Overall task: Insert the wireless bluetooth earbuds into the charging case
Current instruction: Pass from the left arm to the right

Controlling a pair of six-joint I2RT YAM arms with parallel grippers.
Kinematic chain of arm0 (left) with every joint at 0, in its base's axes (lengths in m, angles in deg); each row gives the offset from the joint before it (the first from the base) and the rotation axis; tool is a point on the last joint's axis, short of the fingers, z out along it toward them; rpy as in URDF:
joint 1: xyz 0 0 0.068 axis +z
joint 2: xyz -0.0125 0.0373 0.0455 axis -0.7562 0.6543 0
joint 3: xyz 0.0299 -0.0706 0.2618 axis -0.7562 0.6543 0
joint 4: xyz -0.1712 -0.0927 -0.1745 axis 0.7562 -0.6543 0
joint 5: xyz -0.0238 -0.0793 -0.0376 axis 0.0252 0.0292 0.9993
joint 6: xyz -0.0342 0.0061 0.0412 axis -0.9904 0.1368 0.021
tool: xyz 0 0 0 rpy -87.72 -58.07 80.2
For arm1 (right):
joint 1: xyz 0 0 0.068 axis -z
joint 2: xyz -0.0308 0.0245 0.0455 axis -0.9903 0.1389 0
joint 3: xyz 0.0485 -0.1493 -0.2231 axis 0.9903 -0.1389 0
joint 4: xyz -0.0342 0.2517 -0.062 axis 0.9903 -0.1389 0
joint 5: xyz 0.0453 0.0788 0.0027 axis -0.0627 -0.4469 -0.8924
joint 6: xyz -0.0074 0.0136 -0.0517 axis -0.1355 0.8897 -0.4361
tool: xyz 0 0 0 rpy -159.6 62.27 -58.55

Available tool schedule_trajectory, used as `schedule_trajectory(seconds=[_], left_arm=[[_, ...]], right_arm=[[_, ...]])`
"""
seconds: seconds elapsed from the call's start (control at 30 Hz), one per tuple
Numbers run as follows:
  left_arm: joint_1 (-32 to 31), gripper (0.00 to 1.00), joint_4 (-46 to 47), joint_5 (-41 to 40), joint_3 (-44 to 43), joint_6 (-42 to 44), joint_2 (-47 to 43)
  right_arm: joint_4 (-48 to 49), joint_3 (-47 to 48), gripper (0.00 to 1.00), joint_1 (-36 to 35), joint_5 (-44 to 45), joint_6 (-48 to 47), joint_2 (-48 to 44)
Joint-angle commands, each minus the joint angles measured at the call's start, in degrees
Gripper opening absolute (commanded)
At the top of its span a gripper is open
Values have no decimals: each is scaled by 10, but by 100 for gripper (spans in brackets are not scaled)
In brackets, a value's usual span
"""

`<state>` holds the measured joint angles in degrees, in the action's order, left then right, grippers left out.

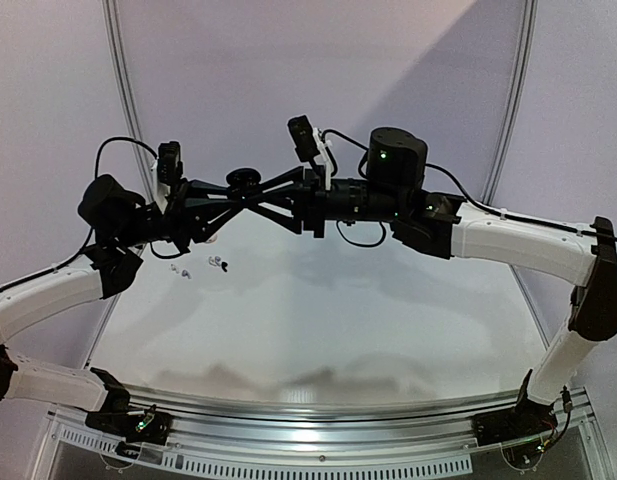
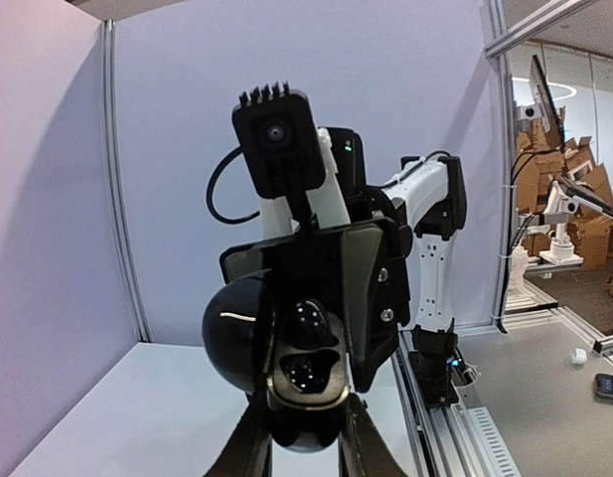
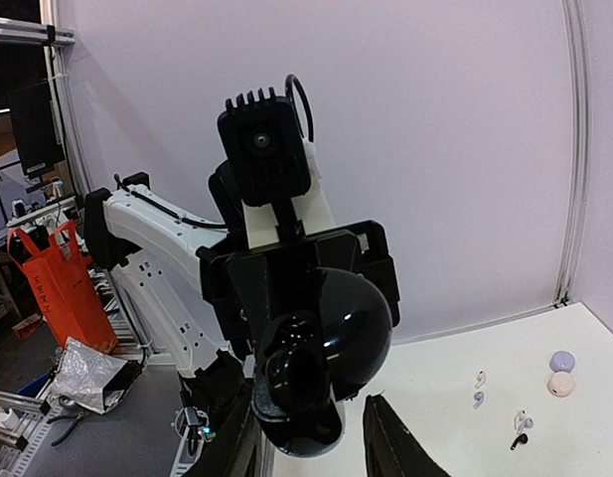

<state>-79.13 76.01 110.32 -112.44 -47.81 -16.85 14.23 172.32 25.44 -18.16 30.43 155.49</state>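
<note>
Both arms are raised well above the table (image 1: 388, 330), with the grippers nose to nose. The black case (image 2: 236, 338) is held up between them with its lid flipped open. It's pinched at the bottom by the left gripper (image 2: 304, 439), one finger clamped on either side. The right gripper (image 3: 306, 442) is spread wider than the case, and a gap can be seen next to one finger, so nothing looks grabbed by it. Two glossy dark shapes can be made out in the case's wells, but whether those are buds can't be told. Loose earbuds (image 3: 479, 379) are scattered on the table, mostly pale plus a dark one, well apart from the case. A lavender puck (image 3: 562, 360) and a pale puck (image 3: 560, 384) are parked just beside each other near them.
</note>
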Motion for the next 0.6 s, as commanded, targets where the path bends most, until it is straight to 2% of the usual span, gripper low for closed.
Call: schedule_trajectory(seconds=[0.0, 0.13, 0.4, 0.57], left_arm=[[-5, 0, 10, 3, -10, 7, 5], [-5, 0, 7, 3, -11, 6, 6], [-5, 0, -14, -2, -5, 3, 7], [-5, 0, -22, -4, -4, 7, 7]], right_arm=[[-12, 13, 33, -2, 2, 5, 9], [-10, 14, 23, -1, -4, 2, 10], [-3, 18, 16, -1, -10, -7, 11], [14, 11, 1, -2, -8, -8, 12]])
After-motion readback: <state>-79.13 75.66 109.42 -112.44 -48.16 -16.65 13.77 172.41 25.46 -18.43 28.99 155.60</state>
